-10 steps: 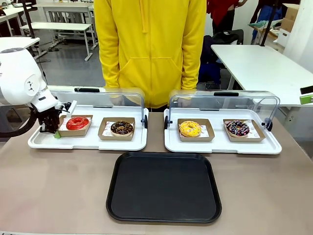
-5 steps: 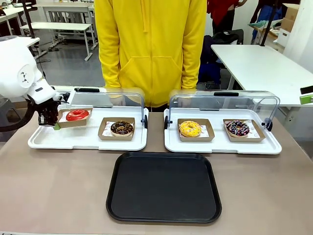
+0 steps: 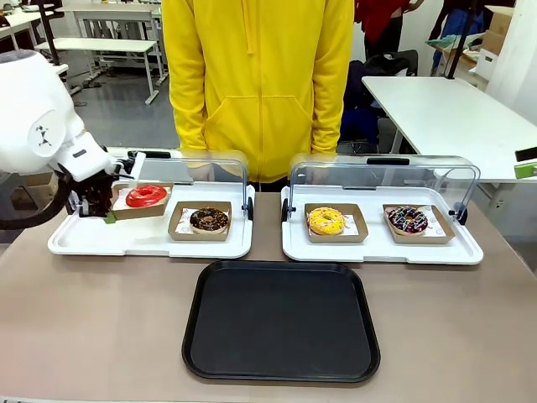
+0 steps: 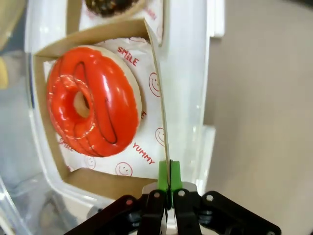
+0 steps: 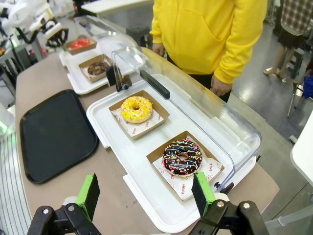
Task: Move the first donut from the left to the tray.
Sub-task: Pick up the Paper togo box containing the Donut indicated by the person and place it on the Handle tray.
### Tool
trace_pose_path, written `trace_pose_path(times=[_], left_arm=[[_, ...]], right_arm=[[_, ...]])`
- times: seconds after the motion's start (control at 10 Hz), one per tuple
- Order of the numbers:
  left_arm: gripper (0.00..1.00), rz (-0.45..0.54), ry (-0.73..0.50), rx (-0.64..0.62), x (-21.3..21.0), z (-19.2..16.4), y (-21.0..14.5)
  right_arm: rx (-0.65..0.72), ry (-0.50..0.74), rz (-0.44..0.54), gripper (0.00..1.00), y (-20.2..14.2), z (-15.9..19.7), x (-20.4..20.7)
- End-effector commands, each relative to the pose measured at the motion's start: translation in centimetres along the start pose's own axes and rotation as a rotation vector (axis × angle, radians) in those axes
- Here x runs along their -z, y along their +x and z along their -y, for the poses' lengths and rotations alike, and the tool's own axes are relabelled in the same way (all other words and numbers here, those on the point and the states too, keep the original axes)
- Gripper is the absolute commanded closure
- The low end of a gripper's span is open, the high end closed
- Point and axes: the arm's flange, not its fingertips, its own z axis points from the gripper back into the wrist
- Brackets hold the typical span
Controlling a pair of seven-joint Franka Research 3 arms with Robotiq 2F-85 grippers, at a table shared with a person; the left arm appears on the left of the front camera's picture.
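The red-iced ring donut (image 3: 146,196) (image 4: 93,100) (image 5: 79,43) lies in its small brown cardboard tray (image 3: 138,210) (image 4: 156,73), which hangs lifted above the left white tray (image 3: 126,242). My left gripper (image 3: 107,216) (image 4: 168,171) is shut on the cardboard tray's side wall, its green pads pinching the edge. The large black tray (image 3: 281,321) (image 5: 51,134) sits flat at the table's front centre. My right gripper (image 5: 144,193) stands open above the right white tray's near corner, nothing between its fingers.
A chocolate-glazed donut (image 3: 209,220) stays in the left white tray. The right white tray (image 3: 382,248) holds a yellow-iced donut (image 3: 326,221) and a sprinkled chocolate one (image 3: 408,220). Both clear lids (image 3: 386,172) stand raised. A person in a yellow hoodie (image 3: 256,84) stands behind.
My left gripper has raised the red donut's cardboard tray off the white tray and carried it a little to the right. Everything else stays put.
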Motion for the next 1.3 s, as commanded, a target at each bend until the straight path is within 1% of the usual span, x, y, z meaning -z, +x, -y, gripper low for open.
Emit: trace_pose_path(times=[0.0,0.3,0.5,0.6,1.1,1.2], left_arm=[[0.98,-0.038,0.054,-0.014,-0.5,2.8,2.9],[0.98,-0.029,0.111,-0.002,-1.9,6.7,7.5],[0.98,-0.051,0.097,0.010,-3.1,9.1,9.4],[0.98,-0.015,0.084,0.016,-2.1,6.7,8.4],[0.98,-0.015,0.084,0.016,-2.1,6.7,8.4],[0.98,-0.016,0.067,-0.007,-1.9,6.9,8.3]], right_arm=[[-0.010,-0.002,0.035,0.00,0.2,0.2,0.2],[-0.010,-0.002,0.035,0.00,0.2,0.2,0.2],[-0.010,-0.002,0.035,0.00,0.2,0.2,0.2],[-0.010,-0.002,0.035,0.00,0.2,0.2,0.2],[-0.010,-0.002,0.035,0.00,0.2,0.2,0.2],[-0.010,-0.002,0.035,0.00,0.2,0.2,0.2]])
